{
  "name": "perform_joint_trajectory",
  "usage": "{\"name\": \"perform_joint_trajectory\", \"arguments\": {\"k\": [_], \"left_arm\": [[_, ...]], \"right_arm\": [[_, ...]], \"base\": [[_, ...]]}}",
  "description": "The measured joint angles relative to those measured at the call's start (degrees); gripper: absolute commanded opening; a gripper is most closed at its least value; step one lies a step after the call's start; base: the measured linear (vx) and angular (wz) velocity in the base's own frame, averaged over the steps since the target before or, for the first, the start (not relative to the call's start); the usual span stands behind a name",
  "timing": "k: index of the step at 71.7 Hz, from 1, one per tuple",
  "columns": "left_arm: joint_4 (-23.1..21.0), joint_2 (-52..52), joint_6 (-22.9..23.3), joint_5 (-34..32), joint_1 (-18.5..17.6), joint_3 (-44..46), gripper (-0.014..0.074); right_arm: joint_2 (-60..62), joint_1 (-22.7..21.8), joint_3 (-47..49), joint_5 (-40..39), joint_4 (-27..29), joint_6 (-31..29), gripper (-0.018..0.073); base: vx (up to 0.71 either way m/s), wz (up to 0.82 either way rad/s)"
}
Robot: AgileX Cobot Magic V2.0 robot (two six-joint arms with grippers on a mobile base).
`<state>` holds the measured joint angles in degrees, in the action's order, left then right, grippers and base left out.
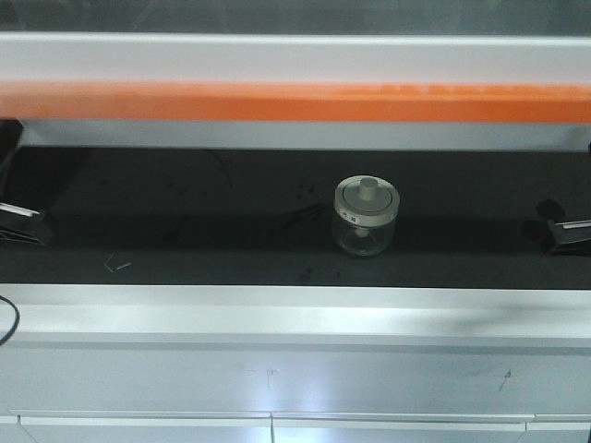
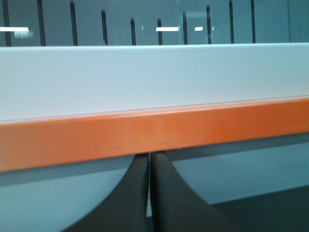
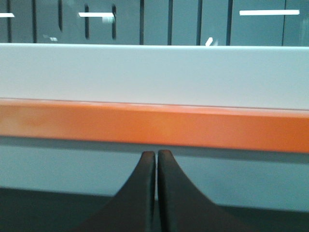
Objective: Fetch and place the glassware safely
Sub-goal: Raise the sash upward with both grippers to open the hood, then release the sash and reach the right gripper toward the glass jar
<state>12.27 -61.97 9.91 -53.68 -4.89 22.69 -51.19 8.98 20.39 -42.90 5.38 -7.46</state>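
A small squat clear glass jar (image 1: pixel 366 218) with a round off-white lid, a central knob and a small label stands upright on the black bench top (image 1: pixel 203 221), right of the middle. My left gripper (image 1: pixel 23 224) is at the far left edge, far from the jar. My right gripper (image 1: pixel 559 236) is at the far right edge, also apart from it. In the left wrist view the gripper (image 2: pixel 149 159) is shut and empty. In the right wrist view the gripper (image 3: pixel 157 155) is shut and empty. The jar shows in neither wrist view.
A white bar with an orange stripe (image 1: pixel 295 101) hangs across the view above the bench; it shows in both wrist views (image 2: pixel 154 133) (image 3: pixel 154 123). A white ledge (image 1: pixel 295 309) runs along the front. A small pale scrap (image 1: pixel 117 266) lies front left.
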Motion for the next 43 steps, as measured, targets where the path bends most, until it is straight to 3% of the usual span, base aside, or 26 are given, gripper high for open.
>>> {"name": "perform_joint_trajectory", "arguments": {"k": [10,23,43], "left_arm": [[2.9,3.3,0.8,1.9,0.0,0.3,-0.0007],[6.3,8.4,6.7,10.2,0.0,0.5,-0.0007],[7.8,21.4,10.4,34.6,0.0,0.5,-0.0007]], "right_arm": [[4.3,0.0,0.0,5.2,-3.4,2.6,-0.0001],[13.0,0.0,0.0,16.8,-4.7,6.6,-0.0001],[26.9,0.0,0.0,36.8,-4.8,7.5,-0.0001]], "base": [[0.0,0.0],[0.0,0.0],[0.0,0.0]]}}
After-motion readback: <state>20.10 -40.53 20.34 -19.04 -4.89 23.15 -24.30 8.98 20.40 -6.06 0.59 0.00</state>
